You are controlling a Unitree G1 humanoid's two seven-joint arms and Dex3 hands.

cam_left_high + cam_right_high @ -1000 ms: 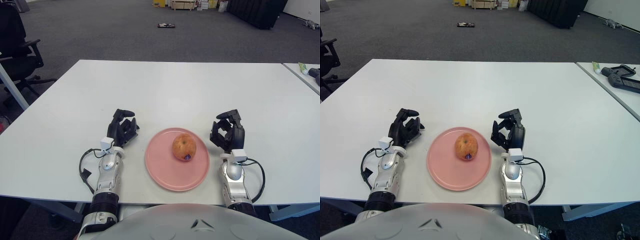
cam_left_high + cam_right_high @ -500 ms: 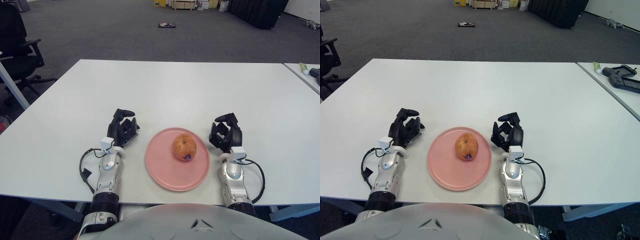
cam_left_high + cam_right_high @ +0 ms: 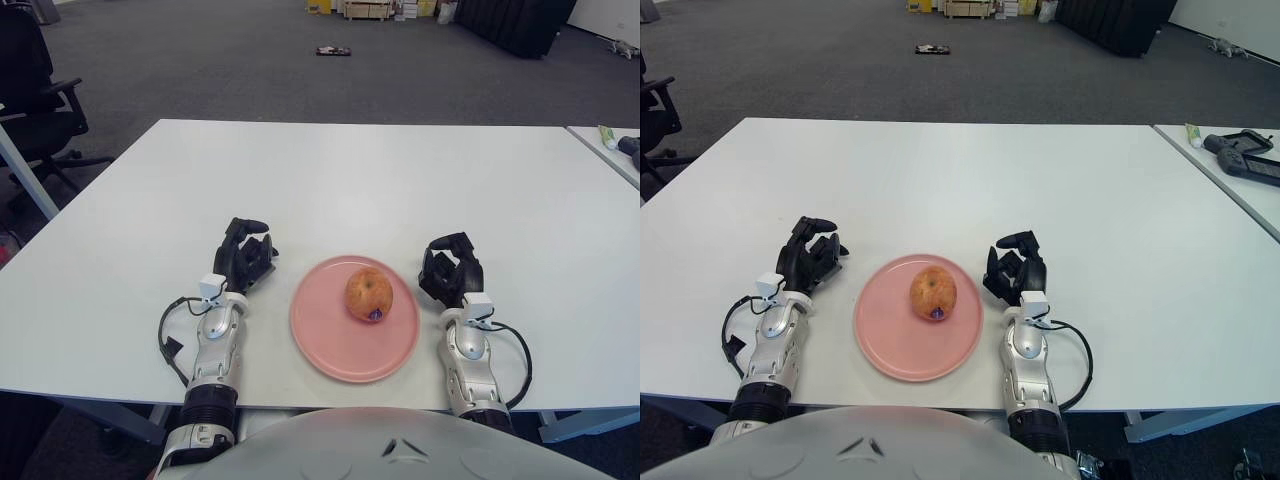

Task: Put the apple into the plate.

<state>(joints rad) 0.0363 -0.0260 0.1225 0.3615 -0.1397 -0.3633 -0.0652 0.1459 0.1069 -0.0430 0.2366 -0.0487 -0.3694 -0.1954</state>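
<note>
At the near edge, a rounded grey-white part of the robot's body (image 3: 400, 445) is filling the bottom of the view. Just past it, both forearms are reaching forward over the white rectangular table (image 3: 400, 180).

Left hand (image 3: 245, 262), black w/ three fingers, is showing just left of the round pink plate (image 3: 330, 340), apart from its rim. Fingers are curling loosely inward, holding nothing. A black cable (image 3: 168, 335) is looping beside the silver left forearm.

Right hand (image 3: 1015, 275), also black, is showing just right of the plate, close to the rim; can't tell whether it's touching. Fingers are bending in w/ nothing between them. A black cable (image 3: 1080, 360) is looping off the right forearm too.

Between the hands, the plate is sitting flat near the table's front edge. The round orange-red apple (image 3: 368, 294) is lying inside the plate, near the centre of its surface, w/ a small dark sticker (image 3: 375, 316) facing the camera on its near side. Neither hand is touching the apple.

Farther back, the rest of the tabletop is stretching away. At far right a second table's corner is carrying a dark grey handheld controller (image 3: 1245, 155) & a small green-white tube (image 3: 1193, 133). At far left a black office chair (image 3: 35, 90) is standing on the grey carpet floor (image 3: 200, 60). Beyond the table a small dark object (image 3: 332, 50) is lying on the floor; cardboard boxes (image 3: 365, 9) are sitting at the very back.
</note>
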